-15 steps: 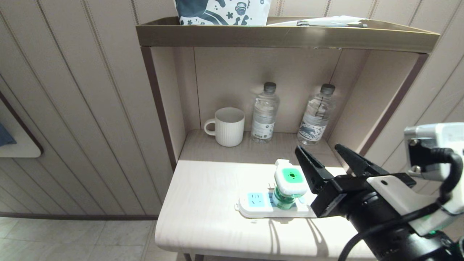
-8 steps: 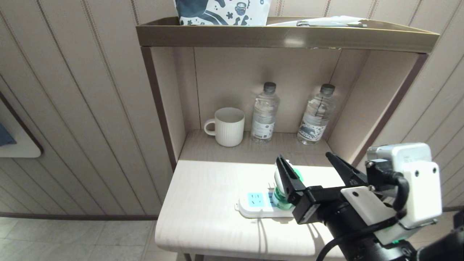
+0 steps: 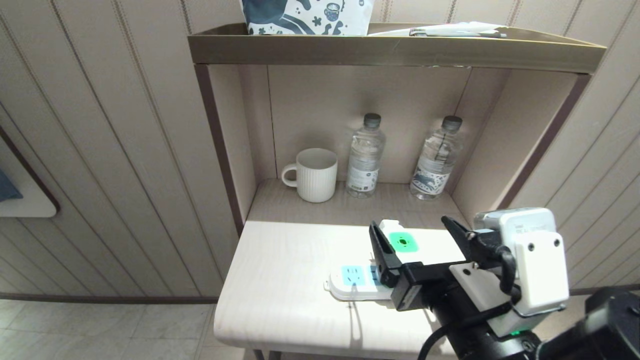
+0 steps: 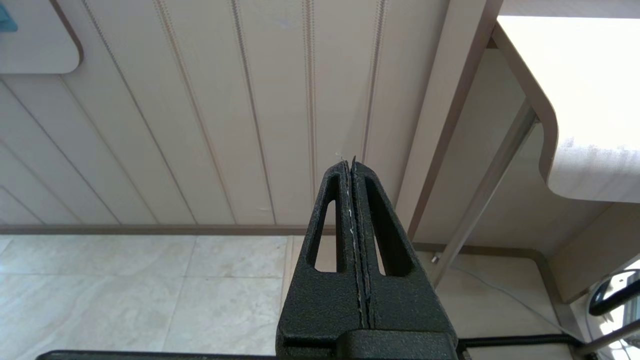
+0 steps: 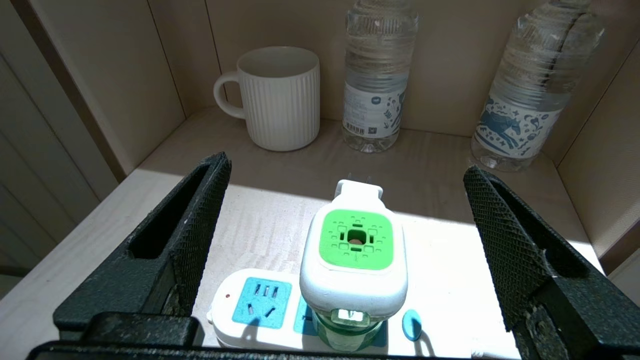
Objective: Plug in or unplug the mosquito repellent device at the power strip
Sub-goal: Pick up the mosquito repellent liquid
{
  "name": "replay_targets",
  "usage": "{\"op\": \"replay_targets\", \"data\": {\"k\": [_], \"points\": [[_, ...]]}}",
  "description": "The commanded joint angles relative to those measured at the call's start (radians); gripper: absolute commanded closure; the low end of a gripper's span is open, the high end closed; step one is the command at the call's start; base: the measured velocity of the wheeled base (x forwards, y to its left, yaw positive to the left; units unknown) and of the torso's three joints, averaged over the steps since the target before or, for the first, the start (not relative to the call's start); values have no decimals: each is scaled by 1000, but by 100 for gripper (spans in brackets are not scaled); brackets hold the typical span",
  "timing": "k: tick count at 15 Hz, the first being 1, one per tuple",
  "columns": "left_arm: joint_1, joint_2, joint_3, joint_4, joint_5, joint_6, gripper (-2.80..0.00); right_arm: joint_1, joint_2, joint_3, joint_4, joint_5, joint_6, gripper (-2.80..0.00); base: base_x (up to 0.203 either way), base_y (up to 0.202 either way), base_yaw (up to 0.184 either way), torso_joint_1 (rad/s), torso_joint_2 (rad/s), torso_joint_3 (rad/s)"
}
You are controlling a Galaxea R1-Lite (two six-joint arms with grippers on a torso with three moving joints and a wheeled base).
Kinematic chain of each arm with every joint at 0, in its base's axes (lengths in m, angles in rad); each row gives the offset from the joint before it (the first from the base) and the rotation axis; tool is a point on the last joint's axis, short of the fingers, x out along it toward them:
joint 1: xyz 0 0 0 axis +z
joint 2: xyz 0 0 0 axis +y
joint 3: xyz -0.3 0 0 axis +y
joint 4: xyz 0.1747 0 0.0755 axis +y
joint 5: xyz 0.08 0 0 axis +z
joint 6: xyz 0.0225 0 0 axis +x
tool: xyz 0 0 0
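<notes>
Your mosquito repellent device [image 5: 354,260] stands on its green bottle on top of the power strip [image 5: 250,307], over the strip's middle socket face, with its white plug tab and prongs pointing back toward the shelf rather than into any socket; so, as far as you can judge, it is resting there and not plugged in. The strip lies near the front of the pale tabletop [image 3: 280,280], one blue socket face showing clear beside the device. Your right gripper [image 5: 345,240] hovers over the device with its jaws spread wide, one finger on each side of the rounded head and neither touching it. Close too low or off-centre and you may pinch the slick bottle or tip the top-heavy unit over, since it only balances on the strip. The strip itself is loose on the table, so a sideways nudge could slide it toward the edge. A finger coming down on the strip would shove it too. Behind, in the shelf recess, stand a white ribbed mug [image 5: 280,97] and two clear water bottles [image 5: 377,75], well apart from the work. Your left gripper [image 4: 352,165] hangs beside the table with its jaws pressed together, holding nothing.
</notes>
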Motion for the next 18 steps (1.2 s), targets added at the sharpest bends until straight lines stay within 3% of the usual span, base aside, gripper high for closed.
{"op": "replay_targets", "data": {"k": [1,18], "points": [[0,0,0,0,0,0,0,-6,38,-1,-46,-7,3,-280,0,0,0,0,0,0],[0,0,0,0,0,0,0,-34,92,3,-46,-15,9,-280,0,0,0,0,0,0]]}}
